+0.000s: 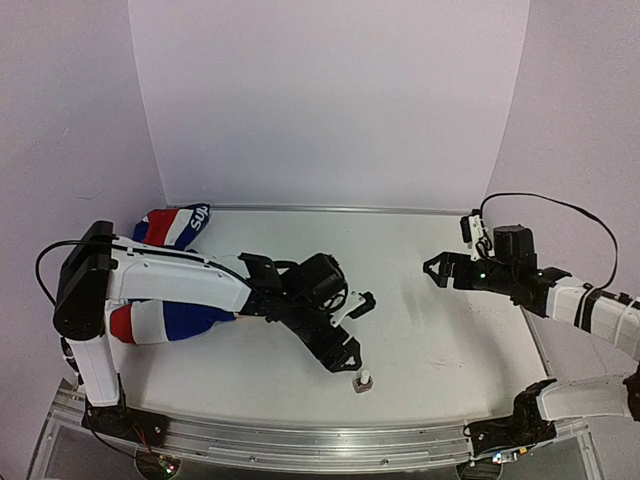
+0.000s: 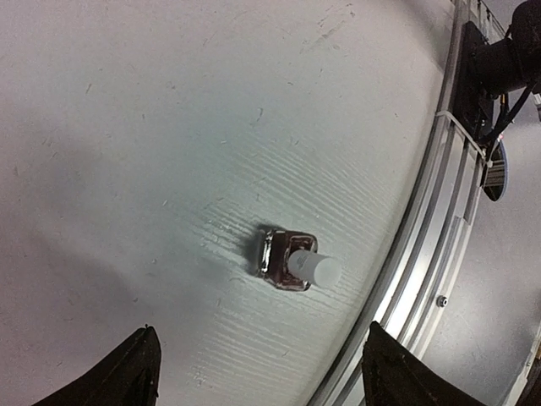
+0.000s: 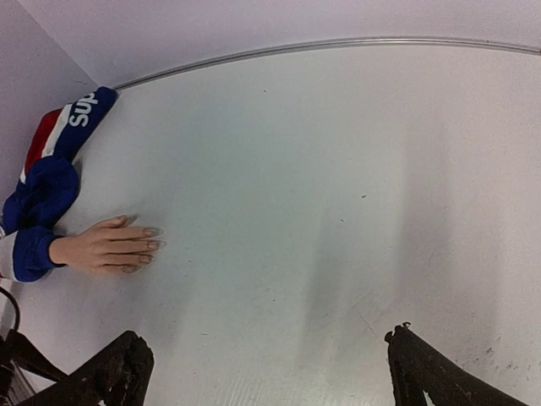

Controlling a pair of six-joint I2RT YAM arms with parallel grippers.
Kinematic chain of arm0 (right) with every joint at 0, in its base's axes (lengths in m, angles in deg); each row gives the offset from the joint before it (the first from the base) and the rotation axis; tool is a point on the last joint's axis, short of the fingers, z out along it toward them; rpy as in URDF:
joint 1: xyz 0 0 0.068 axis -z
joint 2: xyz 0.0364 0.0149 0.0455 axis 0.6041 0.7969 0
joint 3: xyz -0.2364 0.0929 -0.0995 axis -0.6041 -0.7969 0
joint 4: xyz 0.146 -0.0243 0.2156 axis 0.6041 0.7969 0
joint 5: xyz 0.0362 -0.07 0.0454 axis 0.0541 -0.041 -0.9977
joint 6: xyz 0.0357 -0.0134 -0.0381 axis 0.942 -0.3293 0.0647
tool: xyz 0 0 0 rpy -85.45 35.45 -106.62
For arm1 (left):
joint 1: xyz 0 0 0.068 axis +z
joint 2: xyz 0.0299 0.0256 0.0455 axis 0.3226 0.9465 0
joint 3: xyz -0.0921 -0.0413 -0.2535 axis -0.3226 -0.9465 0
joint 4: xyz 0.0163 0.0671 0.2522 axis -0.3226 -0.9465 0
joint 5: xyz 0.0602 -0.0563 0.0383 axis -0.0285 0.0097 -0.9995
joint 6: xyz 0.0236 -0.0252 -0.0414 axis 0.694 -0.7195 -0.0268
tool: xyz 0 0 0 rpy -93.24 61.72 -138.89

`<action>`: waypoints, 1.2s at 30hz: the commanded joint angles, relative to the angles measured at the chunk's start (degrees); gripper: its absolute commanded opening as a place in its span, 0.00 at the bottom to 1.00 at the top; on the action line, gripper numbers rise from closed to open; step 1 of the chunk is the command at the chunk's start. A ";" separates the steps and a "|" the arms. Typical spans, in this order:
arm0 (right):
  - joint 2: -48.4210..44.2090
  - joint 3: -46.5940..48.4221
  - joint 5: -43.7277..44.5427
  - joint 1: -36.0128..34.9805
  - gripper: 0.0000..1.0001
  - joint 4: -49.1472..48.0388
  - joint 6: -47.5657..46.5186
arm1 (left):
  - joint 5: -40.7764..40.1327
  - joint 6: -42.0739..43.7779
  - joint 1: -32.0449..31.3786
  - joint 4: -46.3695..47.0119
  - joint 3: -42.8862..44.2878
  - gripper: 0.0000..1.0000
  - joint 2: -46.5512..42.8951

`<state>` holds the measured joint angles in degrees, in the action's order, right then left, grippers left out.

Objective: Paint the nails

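The mannequin hand lies flat on the table at the left of the right wrist view, and its nails point right. Its blue, white and red sleeve shows at the left of the top view, where my left arm hides the hand. A small polish bottle with a white cap stands near the front edge. It also shows in the left wrist view. My left gripper is open and empty just above and behind the bottle. My right gripper is open and empty, far right of the hand.
A metal rail runs along the table's front edge, close to the bottle. White walls enclose the back and sides. The left arm lies across the sleeve.
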<state>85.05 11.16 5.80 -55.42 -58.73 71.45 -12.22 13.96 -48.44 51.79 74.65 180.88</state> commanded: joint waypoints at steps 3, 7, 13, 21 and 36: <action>-3.54 -0.23 -1.71 -2.32 0.98 -2.56 2.02 | -3.92 0.92 -4.33 -5.68 9.03 0.78 5.49; -3.61 -0.13 -1.78 -2.58 0.98 -2.56 2.14 | -6.76 1.76 -6.37 -7.59 12.43 0.74 8.81; -3.30 0.14 -1.58 -2.77 0.98 -2.48 1.66 | -9.61 3.27 -6.89 -10.43 17.18 0.56 12.43; -3.59 -0.29 -0.75 -2.83 0.98 -2.07 1.30 | -9.17 4.50 -7.17 -12.15 20.30 0.40 14.84; -1.77 0.31 -0.57 -2.78 0.98 -1.85 0.02 | -9.25 5.17 -7.18 -13.02 20.70 0.14 15.00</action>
<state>82.75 11.14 5.23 -57.85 -59.42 72.56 -20.94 18.66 -55.50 38.96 93.54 196.88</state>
